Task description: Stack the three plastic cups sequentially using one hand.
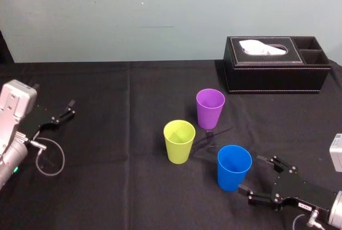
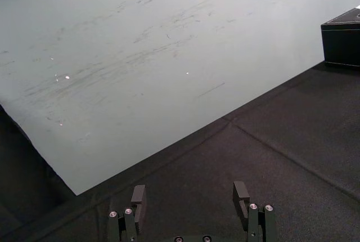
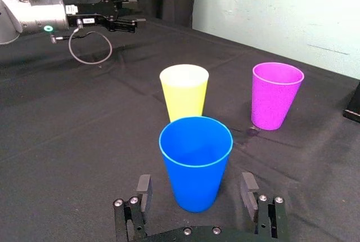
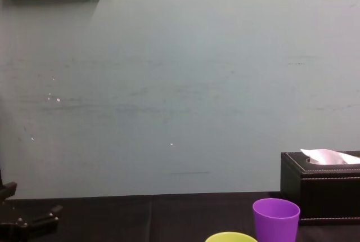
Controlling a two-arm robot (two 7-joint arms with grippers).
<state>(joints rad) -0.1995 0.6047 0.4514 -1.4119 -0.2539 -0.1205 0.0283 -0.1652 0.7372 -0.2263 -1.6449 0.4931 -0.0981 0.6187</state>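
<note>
Head view, with the far edge of the table (image 1: 117,133) taken as 12 o'clock. We are looking at the task at its very start. The three cups are standing upright with mouths up, each apart from the others, and none is sitting inside another.

Taking the yellow-green cup (image 1: 179,141) as the centre, the purple cup (image 1: 210,108) is standing at 1 o'clock and the blue cup (image 1: 234,167) at 4 o'clock, both near it. The black tissue box (image 1: 275,69) is lying at 1 o'clock of the purple cup, apart from all three cups.

The right gripper (image 1: 254,175) is reaching in from 4 o'clock of the blue cup with its fingers spread wide. In the right wrist view the cup is standing just ahead of the two fingertips, in line with the gap, and we are judging that nothing is being gripped yet. The left gripper (image 1: 68,109) is idling at 9 o'clock, well apart from the cups, its fingers likewise released and holding nothing.

We are reading the blue cup as the first pick. Both stacking steps are remaining: one cup into a second, then that pair joined with the third.
</note>
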